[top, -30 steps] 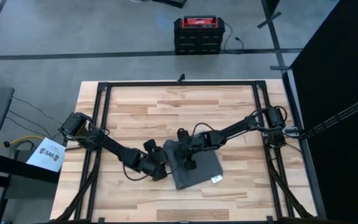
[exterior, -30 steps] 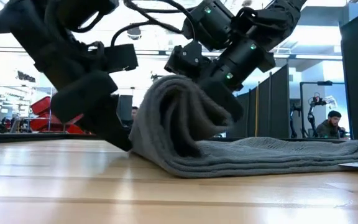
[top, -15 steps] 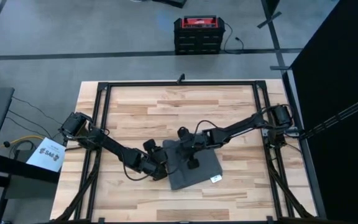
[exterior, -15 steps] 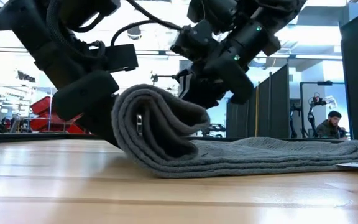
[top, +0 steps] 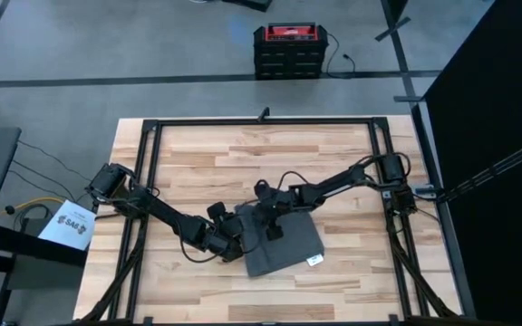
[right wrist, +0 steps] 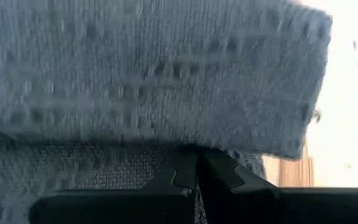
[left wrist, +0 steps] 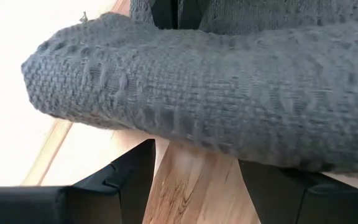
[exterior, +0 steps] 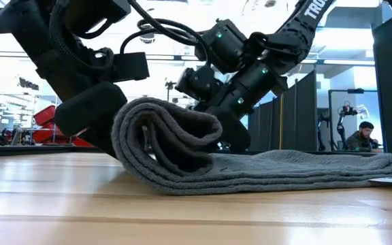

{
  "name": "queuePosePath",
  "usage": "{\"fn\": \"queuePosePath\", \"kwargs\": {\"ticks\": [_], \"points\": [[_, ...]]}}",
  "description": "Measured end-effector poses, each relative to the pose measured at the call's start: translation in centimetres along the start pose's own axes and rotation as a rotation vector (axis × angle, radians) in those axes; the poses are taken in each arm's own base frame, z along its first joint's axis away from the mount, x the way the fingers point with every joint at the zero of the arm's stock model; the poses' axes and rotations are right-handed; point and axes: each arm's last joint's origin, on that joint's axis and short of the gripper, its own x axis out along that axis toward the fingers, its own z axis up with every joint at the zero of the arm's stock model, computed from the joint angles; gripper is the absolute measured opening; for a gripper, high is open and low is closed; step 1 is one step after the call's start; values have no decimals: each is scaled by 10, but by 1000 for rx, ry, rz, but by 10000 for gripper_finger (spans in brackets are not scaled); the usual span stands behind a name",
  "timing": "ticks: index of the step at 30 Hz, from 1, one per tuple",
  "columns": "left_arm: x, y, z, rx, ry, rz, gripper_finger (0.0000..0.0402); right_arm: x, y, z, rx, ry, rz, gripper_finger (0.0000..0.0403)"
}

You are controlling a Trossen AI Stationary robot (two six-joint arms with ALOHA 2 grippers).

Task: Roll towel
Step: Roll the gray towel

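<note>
The dark grey towel (top: 288, 246) lies near the middle of the table, its white tag (top: 314, 260) at the near right corner. Its left end is folded over into a loose roll (exterior: 162, 139), and the rest lies flat toward the right (exterior: 305, 165). My left gripper (left wrist: 194, 163) is open, low at the roll's left side (top: 235, 240). My right gripper (right wrist: 195, 157) is shut and reaches in from the right (top: 266, 224), just behind the folded-over flap (exterior: 231, 138). My left gripper slants down to the table, coming from the left. The roll's outer curve (left wrist: 185, 118) overhangs its two open fingers (left wrist: 126, 180); I cannot tell whether they touch the cloth. My right gripper slants down from the right. Its shut fingertips (right wrist: 185, 165) meet the lower edge of the folded-over flap (right wrist: 185, 134), above the flat layer (right wrist: 86, 171). Nothing shows between the fingers.
A black frame (top: 261, 121) runs round the tabletop. Bare wood (top: 261, 154) lies toward the far edge. A red and black box (top: 288, 50) stands on the floor beyond the table. A person (exterior: 365, 136) sits far off in the room.
The raised fold at the towel's left end has sunk and flopped toward the table's left, forming a lower, rounder roll. My right gripper came off the top of the fold, rose, then went left and down behind it.
</note>
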Motion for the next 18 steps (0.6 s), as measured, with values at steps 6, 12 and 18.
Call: {"fn": "queuePosePath", "kwargs": {"ticks": [6,12,18], "points": [[-3,1,1,-14,-2,-2,214,-12,-4,4,-29,50,-36,0],[-8,4,3,-26,2,-1,214,-42,-21,15,-81,101,-120,0],[-12,9,1,-14,32,25,214,-34,-28,15,-38,-11,-32,0]]}}
